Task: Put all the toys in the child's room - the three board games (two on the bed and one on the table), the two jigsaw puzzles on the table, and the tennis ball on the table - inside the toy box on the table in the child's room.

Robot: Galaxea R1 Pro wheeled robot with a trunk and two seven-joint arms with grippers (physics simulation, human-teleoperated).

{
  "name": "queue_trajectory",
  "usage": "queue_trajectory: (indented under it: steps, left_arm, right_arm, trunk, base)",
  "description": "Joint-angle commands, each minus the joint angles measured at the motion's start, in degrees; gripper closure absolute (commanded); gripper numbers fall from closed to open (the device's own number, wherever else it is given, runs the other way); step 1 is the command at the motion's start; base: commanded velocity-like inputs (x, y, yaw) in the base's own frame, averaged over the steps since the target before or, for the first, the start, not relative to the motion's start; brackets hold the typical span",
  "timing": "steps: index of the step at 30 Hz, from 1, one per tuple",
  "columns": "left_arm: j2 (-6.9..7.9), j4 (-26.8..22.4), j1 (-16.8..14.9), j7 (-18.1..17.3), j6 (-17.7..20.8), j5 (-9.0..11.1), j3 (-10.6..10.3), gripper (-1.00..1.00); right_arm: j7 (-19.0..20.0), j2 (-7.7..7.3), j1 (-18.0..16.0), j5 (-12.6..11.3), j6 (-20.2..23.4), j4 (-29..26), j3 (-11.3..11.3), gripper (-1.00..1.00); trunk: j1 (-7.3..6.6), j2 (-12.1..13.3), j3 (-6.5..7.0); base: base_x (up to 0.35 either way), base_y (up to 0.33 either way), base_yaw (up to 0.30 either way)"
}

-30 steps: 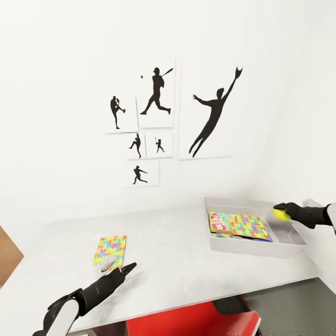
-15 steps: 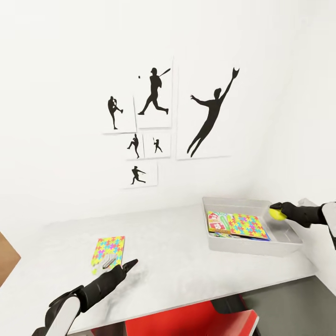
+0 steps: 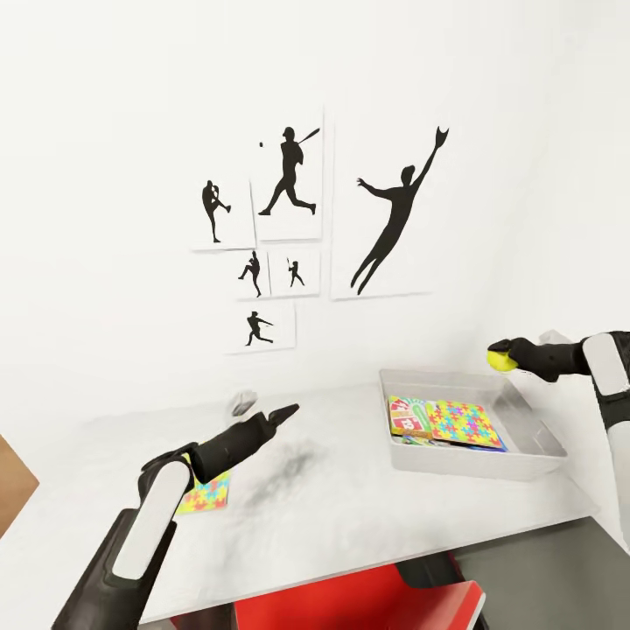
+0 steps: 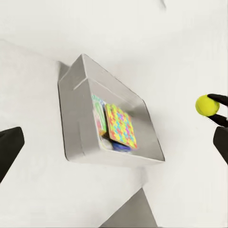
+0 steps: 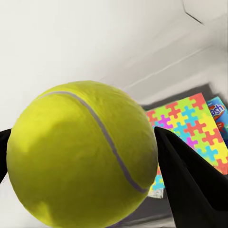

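A yellow tennis ball (image 3: 500, 359) (image 5: 80, 156) hangs above the far right corner of the toy box, and my right gripper (image 3: 502, 356) is shut on it. The light-grey toy box (image 3: 477, 462) (image 4: 76, 118) stands on the table (image 3: 350, 516), holding a rainbow jigsaw puzzle (image 3: 464, 422) (image 4: 120, 124) (image 5: 183, 128) lying over flat board games (image 3: 404, 416). A second jigsaw puzzle (image 3: 206, 494) lies on the table at the left, partly hidden by my left forearm. My left gripper (image 3: 267, 407) is open, raised above the table's middle, holding nothing.
Black baseball-player silhouette pictures (image 3: 289, 219) hang on the white wall behind the table. A red chair (image 3: 376, 604) is tucked under the front edge. A lower dark-grey surface (image 3: 560, 577) lies at the right, and a brown panel (image 3: 13, 477) at the far left.
My left arm lifted from beside the loose puzzle and swung forward and right. My right gripper raised the tennis ball from over the box's right rim, up and to the left.
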Motion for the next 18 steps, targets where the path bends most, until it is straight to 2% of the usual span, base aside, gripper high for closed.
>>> queue_trajectory:
  steps: [1, 3, 4, 7, 11, 15, 18]
  left_arm:
    - [-0.69, -0.04, -1.48, 0.55, 0.72, 0.15, -0.15, -1.00]
    - [-1.82, -0.10, -3.56, 2.28, 1.49, 1.15, -0.42, -1.00]
    - [-2.57, -0.19, -4.91, 4.01, 1.99, 2.58, -0.62, -1.00]
    - [-3.18, -0.20, -6.14, 6.10, 2.42, 5.24, -0.76, -1.00]
    - [-3.46, -0.21, -6.92, 7.95, 2.68, 8.22, -0.85, -1.00]
    - [-3.66, -0.21, -7.30, 9.36, 2.79, 9.47, -0.91, -1.00]
    - [-3.72, -0.21, -7.42, 9.86, 2.82, 9.78, -0.94, -1.00]
  right_arm:
    - [-0.96, 0.43, -1.23, -0.23, 0.23, 0.63, 0.41, 1.00]
    - [-3.14, 1.63, -4.23, -0.22, 0.23, 2.98, 1.45, 1.00]
    - [-4.01, 1.92, -4.95, -0.22, 0.23, 3.93, 1.67, 1.00]
    - [-6.50, 2.76, -6.90, -0.23, 0.23, 7.19, 2.06, 1.00]
    - [-8.51, 4.66, -9.88, -0.17, 0.23, 12.53, 2.23, 1.00]
    - [-9.68, 5.73, -11.44, -0.19, -2.05, 17.80, 2.24, 1.00]
    - [-10.04, 6.00, -11.79, -0.20, -3.44, 19.40, 2.19, 1.00]
  trunk:
    - [0.03, -0.13, -0.14]
    - [0.03, -0.13, -0.14]
    - [0.03, -0.13, -0.14]
    - [0.03, -0.13, -0.14]
    - [0.03, -0.13, -0.14]
    - [0.03, -0.13, -0.14]
    - [0.03, -0.13, -0.14]
  base:
    - [0.000, 0.000, 0.000]
    - [0.000, 0.000, 0.000]
    - [0.000, 0.000, 0.000]
    - [0.000, 0.000, 0.000]
    - [0.000, 0.000, 0.000]
    - [0.000, 0.000, 0.000]
    - [0.000, 0.000, 0.000]
